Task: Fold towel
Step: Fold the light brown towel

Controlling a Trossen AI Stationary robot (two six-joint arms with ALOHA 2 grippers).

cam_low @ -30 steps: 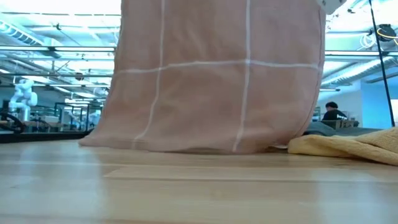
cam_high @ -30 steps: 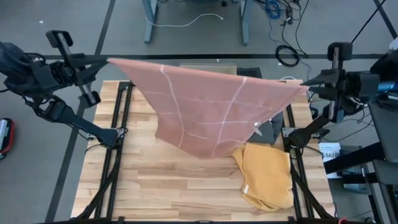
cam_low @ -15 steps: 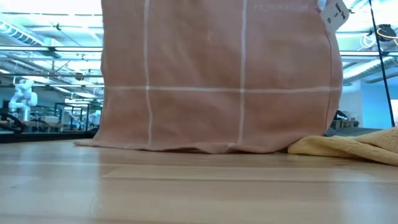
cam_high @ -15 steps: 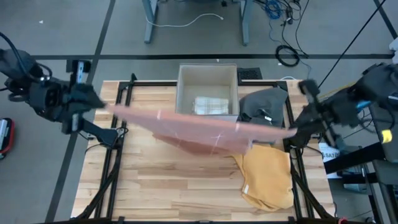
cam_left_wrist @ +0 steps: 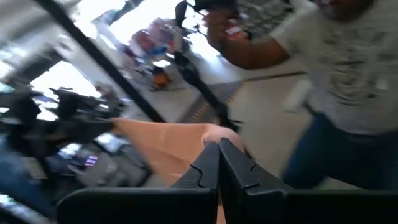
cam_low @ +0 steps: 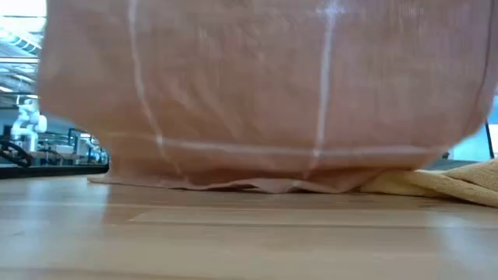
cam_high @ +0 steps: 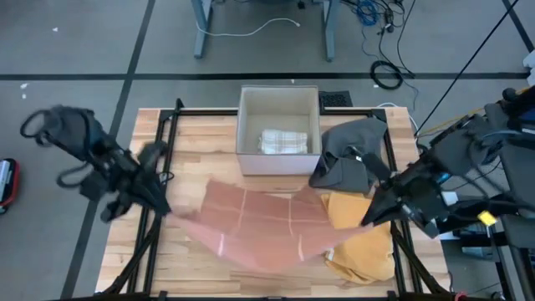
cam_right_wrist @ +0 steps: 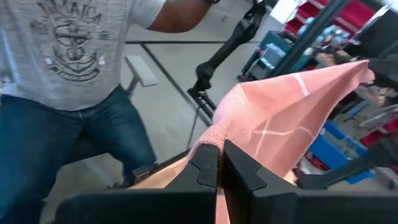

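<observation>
Towels and cloths, four: one pink towel with white grid lines [cam_high: 261,227]; one yellow towel [cam_high: 361,238]; one dark grey cloth [cam_high: 351,150]; one pale checked cloth [cam_high: 280,142] lying in the box.
Boxes, one: open white box [cam_high: 279,96].
Tables, one: wooden table [cam_high: 209,280].
Robot arms, two.
Persons, one: person in grey printed shirt and jeans [cam_right_wrist: 68,68].

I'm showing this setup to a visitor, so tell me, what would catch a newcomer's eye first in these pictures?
The pink towel with white grid lines, stretched across the table's middle between both arms, the left pincer and right pincer each shut on a corner. Next, the crumpled yellow cloth at the table's right, partly under the towel, and the open box at the far edge with a folded cloth inside.
</observation>
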